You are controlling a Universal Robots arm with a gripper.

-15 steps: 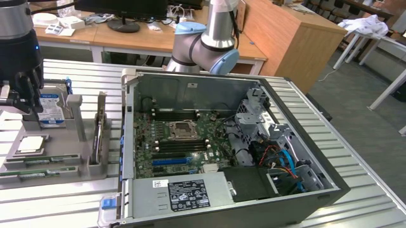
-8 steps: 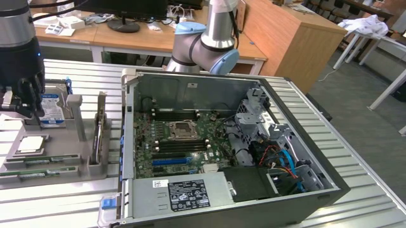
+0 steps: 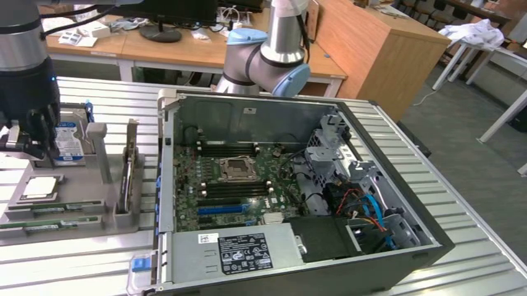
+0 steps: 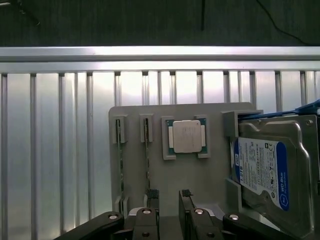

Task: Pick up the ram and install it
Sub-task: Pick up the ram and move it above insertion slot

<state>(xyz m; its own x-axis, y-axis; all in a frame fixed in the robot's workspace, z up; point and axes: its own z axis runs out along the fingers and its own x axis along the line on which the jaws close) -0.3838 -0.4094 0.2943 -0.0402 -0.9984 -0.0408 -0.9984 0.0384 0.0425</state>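
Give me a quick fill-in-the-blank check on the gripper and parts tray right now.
The gripper hovers over the gray tray with its jaws ___.
The tray holds ___ ram sticks.
Between the ram sticks and the hard drive lies the ___.
Missing words: open; two; CPU.

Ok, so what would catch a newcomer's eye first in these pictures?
The opened computer case sits in the exterior view's middle, its green motherboard exposed. At that view's left a gray tray holds a blue-labelled hard drive, a processor and the ram in narrow slots, with the open claw hanging over it.
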